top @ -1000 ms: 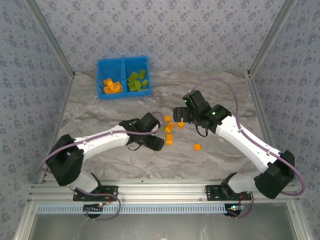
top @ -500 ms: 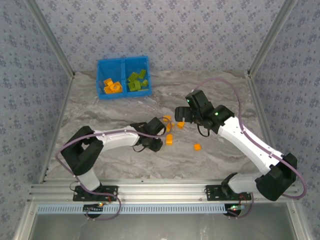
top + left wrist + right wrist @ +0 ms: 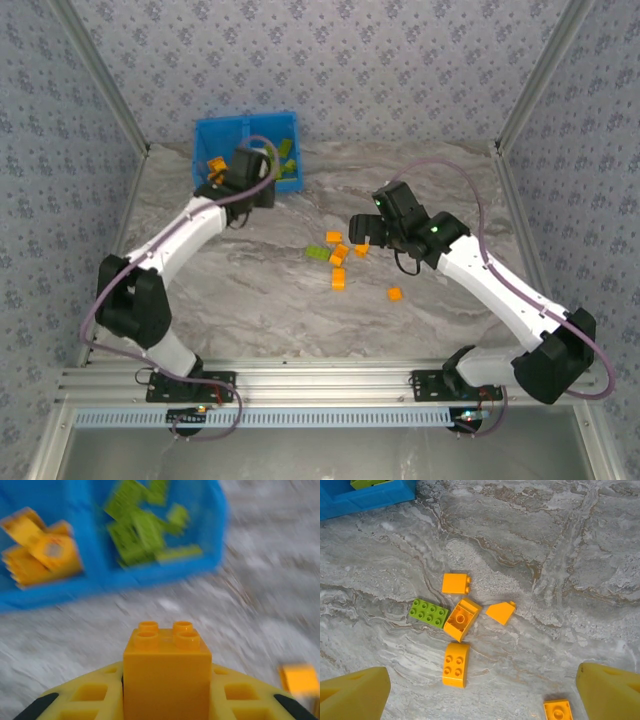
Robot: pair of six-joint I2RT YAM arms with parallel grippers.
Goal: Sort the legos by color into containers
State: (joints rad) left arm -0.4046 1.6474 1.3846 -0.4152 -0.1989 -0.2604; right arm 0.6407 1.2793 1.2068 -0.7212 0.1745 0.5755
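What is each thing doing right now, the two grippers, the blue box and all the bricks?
Left gripper: shut on an orange brick, studs up.
Right gripper: open, holding nothing, above the loose bricks.
Blue box: orange bricks in its left half, green in its right.
Green brick: flat on the table, studs up.
Loose orange bricks: five on the table, unsorted.

A: What colour are the arms?
B: White shells on the left arm point(image 3: 190, 235) and right arm point(image 3: 490, 275), black joints, black bases point(image 3: 190, 383) at six o'clock.
A: Cables?
B: A lilac cable point(image 3: 442, 163) loops along each. The left hand point(image 3: 248, 168) and right hand point(image 3: 358, 230) are black, a green light on the right; fingers point(image 3: 85, 697) are yellow with square pockets.
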